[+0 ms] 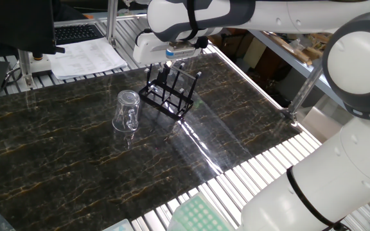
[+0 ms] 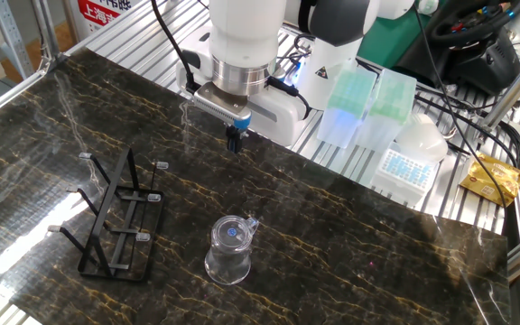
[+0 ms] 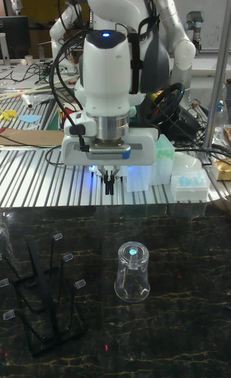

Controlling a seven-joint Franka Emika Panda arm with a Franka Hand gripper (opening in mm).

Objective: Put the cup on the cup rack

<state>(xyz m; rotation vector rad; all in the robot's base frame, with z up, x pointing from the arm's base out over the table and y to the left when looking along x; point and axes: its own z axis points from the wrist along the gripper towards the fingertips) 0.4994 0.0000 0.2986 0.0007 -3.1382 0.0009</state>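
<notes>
Glass mug sits upside down on the marble table, empty, its handle visible only from the side cameras. Black wire rack stands beside it, pegs bare. Beyond, gripper hovers, fingers pinched together on nothing.

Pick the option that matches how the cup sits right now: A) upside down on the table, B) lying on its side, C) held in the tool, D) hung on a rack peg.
A: the cup stands mouth-down on the table, apart from the cup rack and the tool.
</notes>
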